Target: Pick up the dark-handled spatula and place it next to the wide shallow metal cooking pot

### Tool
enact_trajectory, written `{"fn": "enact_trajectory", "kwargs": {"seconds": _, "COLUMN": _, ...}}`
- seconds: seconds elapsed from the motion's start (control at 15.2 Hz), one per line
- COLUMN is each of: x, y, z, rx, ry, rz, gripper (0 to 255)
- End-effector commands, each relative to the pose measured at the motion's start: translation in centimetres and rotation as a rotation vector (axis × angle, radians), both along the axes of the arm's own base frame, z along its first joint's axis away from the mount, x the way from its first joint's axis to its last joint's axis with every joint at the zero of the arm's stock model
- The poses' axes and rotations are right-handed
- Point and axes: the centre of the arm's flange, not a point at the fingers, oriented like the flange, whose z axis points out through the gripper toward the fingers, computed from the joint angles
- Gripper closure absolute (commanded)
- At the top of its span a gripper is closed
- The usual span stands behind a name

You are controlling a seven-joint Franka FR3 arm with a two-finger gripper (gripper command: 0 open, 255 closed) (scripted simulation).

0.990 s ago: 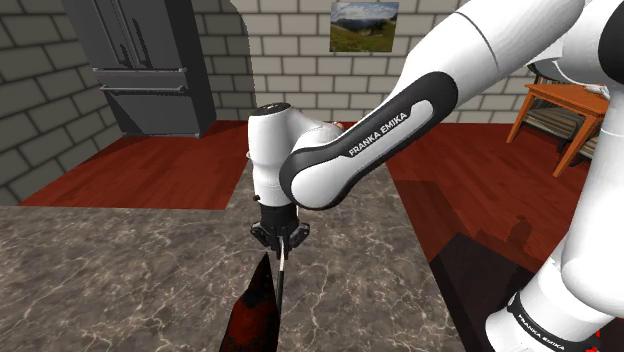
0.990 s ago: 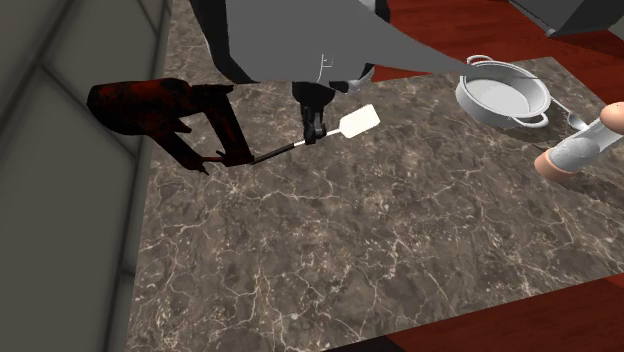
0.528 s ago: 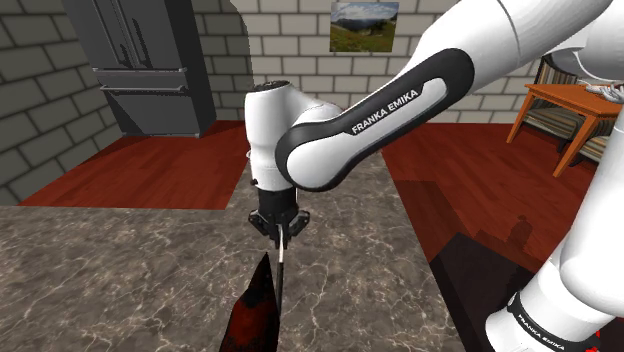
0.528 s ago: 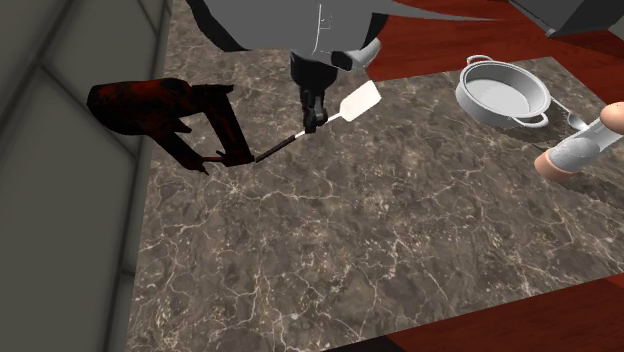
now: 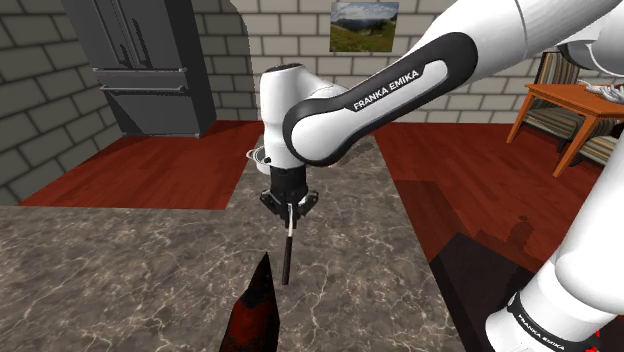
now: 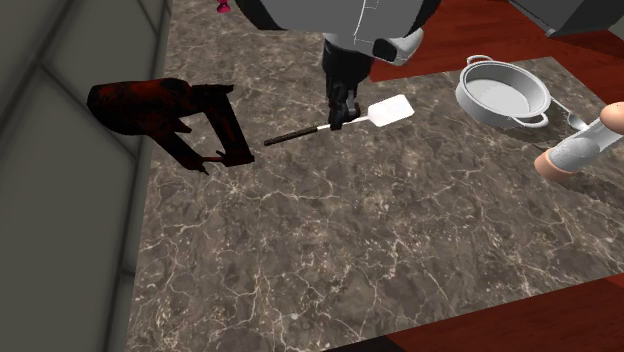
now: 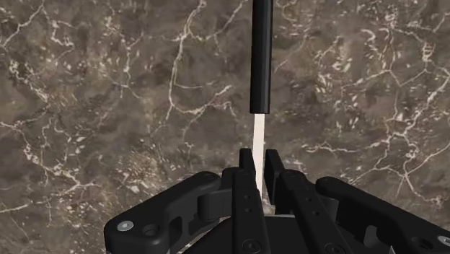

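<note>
- One second has been enough to carry the spatula (image 6: 388, 110) away from the dark red object (image 6: 160, 110) and a short way towards the pot (image 6: 500, 90). In the second exterior view its pale blade now points at the pot, with a stretch of bare tabletop (image 6: 350, 250) between the two.
- Its dark handle trails on the side away from the pot. The handle's end, which lay close against the dark red object a second ago, now stands clear of it.
- The fingers (image 7: 246, 164) are closed on the pale shank just past the end of the handle (it is a thin thing, so they stand almost together). The spatula looks to sit in them as it did before, with no slip that I can make out.
- In the shoulder view the handle slopes down from the gripper (image 5: 287, 205) towards the tabletop. As far as I can judge, it hangs free of the surface.
- For the task this means the pick is done and the carry has only begun.
- What remains is to close the gap to the pot, lower the spatula onto the tabletop just beside the pot's rim (not into the pot), and let go.
</note>
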Motion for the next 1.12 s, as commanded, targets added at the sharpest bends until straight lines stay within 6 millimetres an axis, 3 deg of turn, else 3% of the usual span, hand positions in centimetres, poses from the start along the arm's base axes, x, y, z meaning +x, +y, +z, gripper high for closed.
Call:
{"fn": "enact_trajectory", "kwargs": {"seconds": 0.0, "x": 1.2, "y": -2.5, "z": 0.0, "rx": 0.000, "ry": 0.000, "rz": 0.002, "gripper": 255}}
{"fn": "enact_trajectory", "kwargs": {"seconds": 1.06, "x": 10.6, "y": -21.4, "z": 0.0, "rx": 0.000, "ry": 0.000, "rz": 0.002, "gripper": 255}}
